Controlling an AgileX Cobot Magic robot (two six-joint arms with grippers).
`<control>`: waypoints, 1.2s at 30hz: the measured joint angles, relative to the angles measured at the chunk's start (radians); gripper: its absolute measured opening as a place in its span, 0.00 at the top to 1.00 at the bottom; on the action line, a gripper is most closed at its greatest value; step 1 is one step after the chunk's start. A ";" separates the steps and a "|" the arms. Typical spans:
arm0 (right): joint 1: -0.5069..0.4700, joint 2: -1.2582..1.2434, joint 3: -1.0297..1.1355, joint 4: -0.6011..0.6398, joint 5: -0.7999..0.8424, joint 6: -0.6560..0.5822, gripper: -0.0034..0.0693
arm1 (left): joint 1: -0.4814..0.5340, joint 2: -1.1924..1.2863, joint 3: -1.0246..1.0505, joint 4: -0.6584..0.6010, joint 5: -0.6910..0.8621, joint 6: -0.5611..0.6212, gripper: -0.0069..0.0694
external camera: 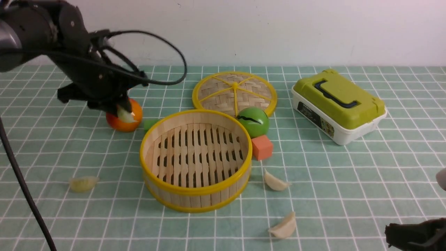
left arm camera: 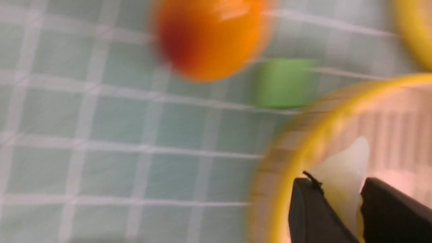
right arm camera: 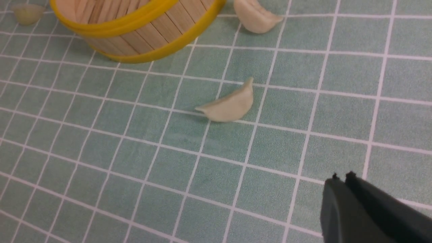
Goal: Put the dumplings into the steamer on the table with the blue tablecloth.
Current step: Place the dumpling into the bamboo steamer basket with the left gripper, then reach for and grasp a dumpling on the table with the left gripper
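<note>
Left of the steamer (external camera: pixel 195 153), the left gripper (external camera: pixel 122 111) pinched a pale dumpling (left arm camera: pixel 347 162), which wanted carrying well inside its rim before release.

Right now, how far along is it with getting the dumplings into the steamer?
Done: nothing, the steamer is bare inside. In hand: the left gripper pinches one pale dumpling near the steamer's rim. Left: three on the cloth, a yellow-green dumpling left of the steamer, two cream dumplings to its right. The right gripper is shut, empty.
</note>
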 joint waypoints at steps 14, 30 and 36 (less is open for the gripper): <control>0.000 0.000 0.000 0.000 -0.001 -0.002 0.91 | -0.204 0.221 -0.001 0.075 -0.130 0.270 0.68; 0.000 0.000 0.000 0.005 0.008 -0.003 0.89 | -0.138 -0.061 -0.018 0.162 0.176 0.218 0.44; 0.000 0.000 0.000 0.027 0.011 -0.003 0.88 | 0.069 -0.109 0.156 0.115 0.148 0.267 0.48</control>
